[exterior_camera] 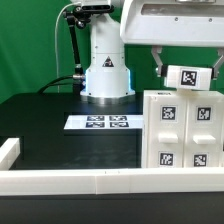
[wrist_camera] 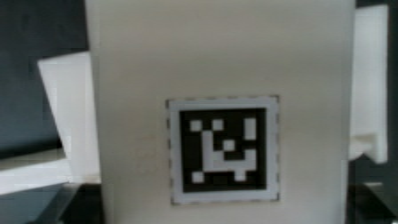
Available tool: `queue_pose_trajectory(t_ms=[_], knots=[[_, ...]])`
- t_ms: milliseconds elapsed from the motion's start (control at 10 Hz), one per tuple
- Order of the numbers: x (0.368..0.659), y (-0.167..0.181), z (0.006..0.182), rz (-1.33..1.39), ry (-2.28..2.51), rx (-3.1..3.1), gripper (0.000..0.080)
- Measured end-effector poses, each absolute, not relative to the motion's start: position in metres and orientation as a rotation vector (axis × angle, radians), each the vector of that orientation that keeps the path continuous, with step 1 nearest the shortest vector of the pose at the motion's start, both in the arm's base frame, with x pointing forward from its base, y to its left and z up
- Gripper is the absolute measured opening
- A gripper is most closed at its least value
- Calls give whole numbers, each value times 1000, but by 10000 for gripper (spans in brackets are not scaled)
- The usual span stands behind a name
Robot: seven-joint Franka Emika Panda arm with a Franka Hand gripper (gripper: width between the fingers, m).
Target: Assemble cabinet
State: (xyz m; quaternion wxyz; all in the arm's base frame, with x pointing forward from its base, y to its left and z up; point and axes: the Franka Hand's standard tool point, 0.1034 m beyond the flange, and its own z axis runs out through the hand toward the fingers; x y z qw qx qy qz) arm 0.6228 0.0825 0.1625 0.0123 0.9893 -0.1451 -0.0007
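**One white part held above the cabinet**

One long white border rail [exterior_camera: 70, 179] is seen nearest the exterior camera, running across the front of the black table [exterior_camera: 60, 145], with a short upright end at the exterior view's left. Just behind the rail, at the exterior view's right, the cabinet [exterior_camera: 181, 130] is found standing on the table: a large white blocky box whose front is divided into two tall panels, each marked with two black-and-white tags. Four tags can be counted on its face, and its right edge is cut off by the frame.

Directly above the cabinet, the gripper [exterior_camera: 187, 73] is seen with its two fingers on either side of a small white tagged part [exterior_camera: 189, 76], which is held slightly tilted and clear of the cabinet's top. The jaws are closed on this part. In the wrist view, the same part [wrist_camera: 205, 110] fills most of the picture as a tall white face bearing one tag low on its surface.

Farther back, the marker board [exterior_camera: 103, 122] is laid flat on the table, to the exterior view's left of the cabinet. Behind it, the arm's white base [exterior_camera: 106, 70] is seen.
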Motion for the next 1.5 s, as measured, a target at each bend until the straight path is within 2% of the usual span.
queue_pose_trajectory(t_ms=[200,700,800,1500], knots=[[624,83,164,8,-854,3003,563],[625,82,164,33,-1386,2812,563],[623,84,164,52,-1619,2694,563],[625,80,164,53,-2240,2242,563]])
